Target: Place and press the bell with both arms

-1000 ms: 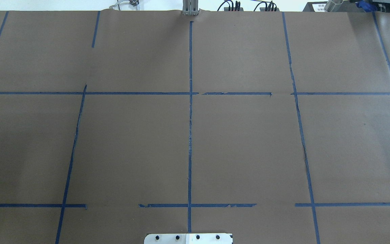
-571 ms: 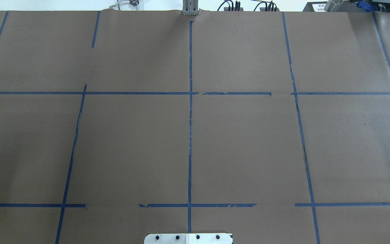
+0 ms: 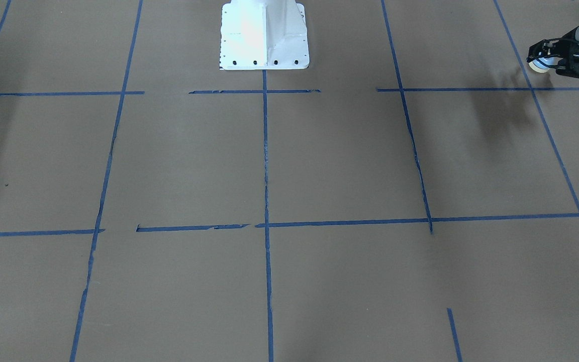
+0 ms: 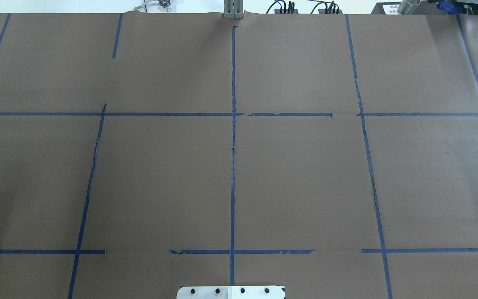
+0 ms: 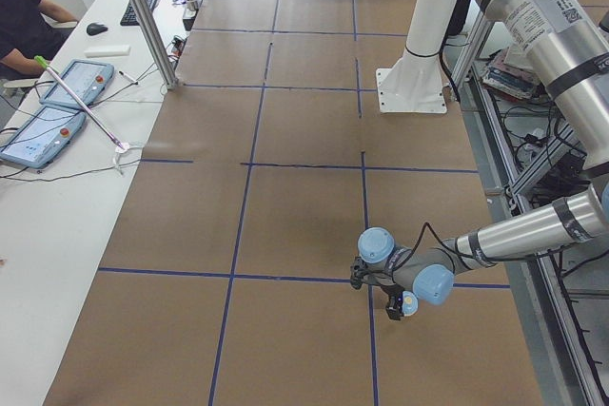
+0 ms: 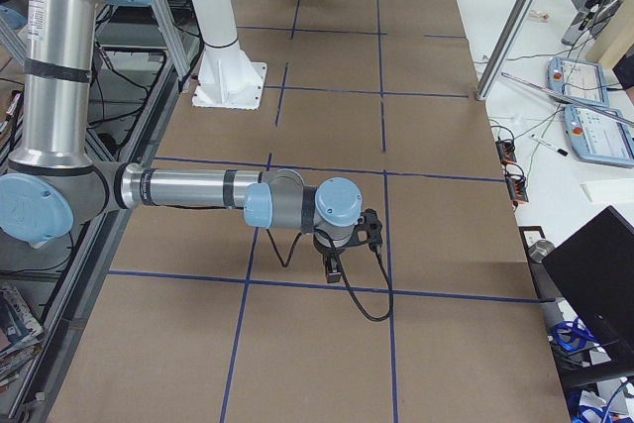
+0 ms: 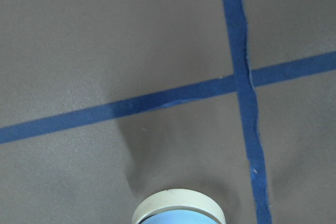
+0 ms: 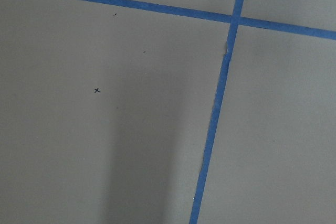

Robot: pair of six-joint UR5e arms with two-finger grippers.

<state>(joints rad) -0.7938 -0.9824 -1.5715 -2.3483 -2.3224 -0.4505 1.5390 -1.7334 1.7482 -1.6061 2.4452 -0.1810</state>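
Observation:
The bell (image 3: 538,64) is light blue with a cream rim. My left gripper (image 3: 543,59) is open over it at the table's end on my left side, above a blue tape crossing. The exterior left view shows the same gripper (image 5: 398,307) open over the bell (image 5: 409,303) just above the brown table. The bell's rim (image 7: 178,211) fills the bottom edge of the left wrist view. My right gripper (image 6: 332,264) hangs low over the table at the other end; it is open. The overhead view shows no arm and no bell.
The white pedestal (image 3: 264,35) stands at the table's robot side. Blue tape lines (image 4: 232,145) divide the brown table cover. A side bench with tablets (image 5: 57,111), a metal post (image 5: 143,16) and a seated person (image 5: 24,21) lies across the table.
No arm or bell enters the overhead view. The faint shadow on the table's left part has grown lighter.

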